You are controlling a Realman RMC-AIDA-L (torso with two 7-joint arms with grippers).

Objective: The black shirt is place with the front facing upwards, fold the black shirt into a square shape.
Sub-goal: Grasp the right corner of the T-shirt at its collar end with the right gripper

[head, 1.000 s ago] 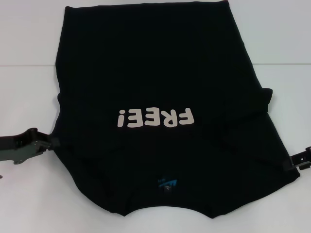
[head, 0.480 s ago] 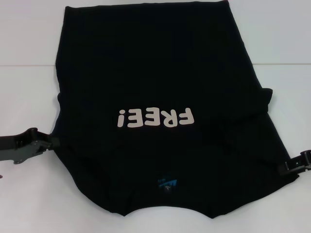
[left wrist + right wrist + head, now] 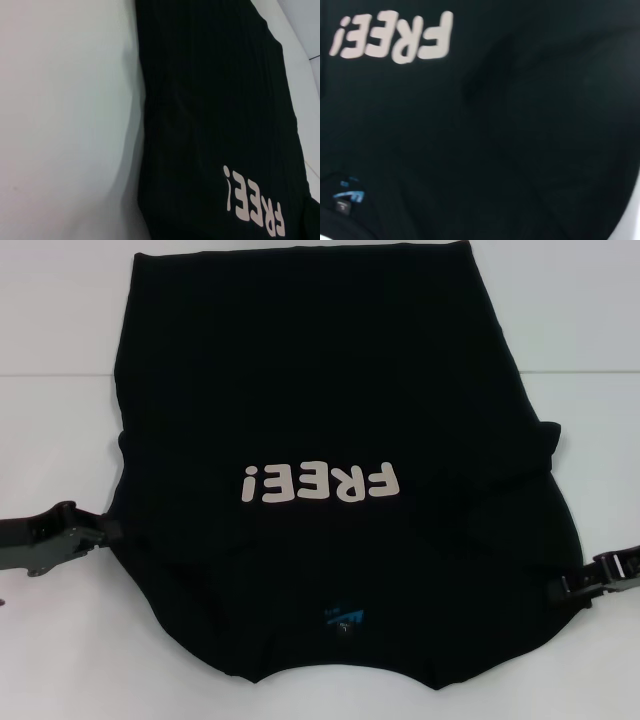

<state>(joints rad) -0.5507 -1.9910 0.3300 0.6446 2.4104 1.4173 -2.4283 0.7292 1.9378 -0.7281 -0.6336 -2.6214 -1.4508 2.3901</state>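
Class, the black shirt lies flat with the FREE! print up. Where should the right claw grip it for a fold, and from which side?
Probably the side edge of the black shirt near the right claw, approached from the robot's right along the table. The cloth lies flat, so only that edge offers a lip to pinch.

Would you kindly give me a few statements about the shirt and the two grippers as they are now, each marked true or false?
1. The black shirt lies with its printed front facing up. True.
2. The lettering reads "SALE". False: it reads "FREE!".
3. The left gripper is at the shirt's left edge. True.
4. The right gripper hovers over the middle of the chest. False: it is at the shirt's right edge, near the shoulder.
5. The small neck label is red. False: it is blue.
6. The shirt rests on a white table. True.
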